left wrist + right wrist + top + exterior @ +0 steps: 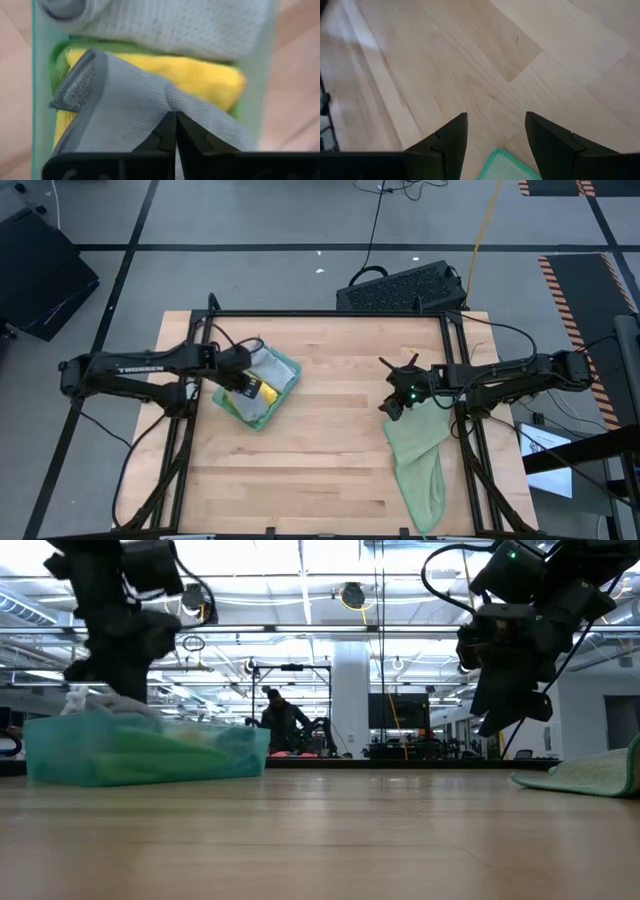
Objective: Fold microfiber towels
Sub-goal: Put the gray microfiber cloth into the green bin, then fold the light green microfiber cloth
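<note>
"TROSSEN" seemingly lettered on left arm (pixel 140 368).

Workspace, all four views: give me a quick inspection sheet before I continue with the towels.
Surface: light wooden table, bare between the two arms.
Job's things: stack of towels on the table's left half, with a grey towel over a yellow towel; a pale green towel lies loosely folded on the right half.
Clutter: nothing seen on the table.
Grippers: left gripper shut on the grey towel at the stack; right gripper open, hovering above the pale green towel's edge.
Cables: black cable loops along the right arm; a yellow cord on the floor.
Surroundings: dark perforated crate behind the table; a person far off in the room.
</note>
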Robot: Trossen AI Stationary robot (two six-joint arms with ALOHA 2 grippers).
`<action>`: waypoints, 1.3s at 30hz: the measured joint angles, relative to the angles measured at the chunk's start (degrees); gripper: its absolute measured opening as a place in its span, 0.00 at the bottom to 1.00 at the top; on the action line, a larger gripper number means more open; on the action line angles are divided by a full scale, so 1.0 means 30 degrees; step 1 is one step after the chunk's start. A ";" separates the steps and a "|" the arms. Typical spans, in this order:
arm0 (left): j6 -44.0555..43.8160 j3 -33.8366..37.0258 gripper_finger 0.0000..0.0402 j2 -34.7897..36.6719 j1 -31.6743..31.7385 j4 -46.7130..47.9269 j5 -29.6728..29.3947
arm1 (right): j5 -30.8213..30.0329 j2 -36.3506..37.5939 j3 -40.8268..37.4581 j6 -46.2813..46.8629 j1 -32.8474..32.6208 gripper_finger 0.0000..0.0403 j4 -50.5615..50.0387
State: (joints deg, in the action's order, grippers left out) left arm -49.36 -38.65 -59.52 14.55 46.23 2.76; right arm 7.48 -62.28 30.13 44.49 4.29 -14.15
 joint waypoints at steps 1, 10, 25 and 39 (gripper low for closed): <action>0.0016 -0.0401 0.02 0.0123 -0.0003 0.0310 -0.0028 | 0.0000 0.0000 0.0000 0.0241 -0.0038 0.48 0.0137; 0.2195 -0.4383 0.03 0.0737 -0.0004 0.1547 -0.0450 | 0.0060 0.0007 0.0022 0.3171 -0.0583 0.48 0.1770; 0.3276 -0.6946 0.01 0.0742 -0.3887 0.1386 -0.1559 | -0.3961 0.0007 0.5180 0.6266 -0.4357 0.38 -0.5687; -0.1154 -0.6960 0.03 -0.1564 -1.0800 -0.0974 -0.4931 | -0.2082 -0.0371 0.6666 0.3530 -0.5423 0.49 -1.2873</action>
State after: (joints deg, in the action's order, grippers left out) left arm -52.82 -59.53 -64.22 -17.85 43.31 -12.03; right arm 1.24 -63.39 50.13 55.08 -11.98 -52.77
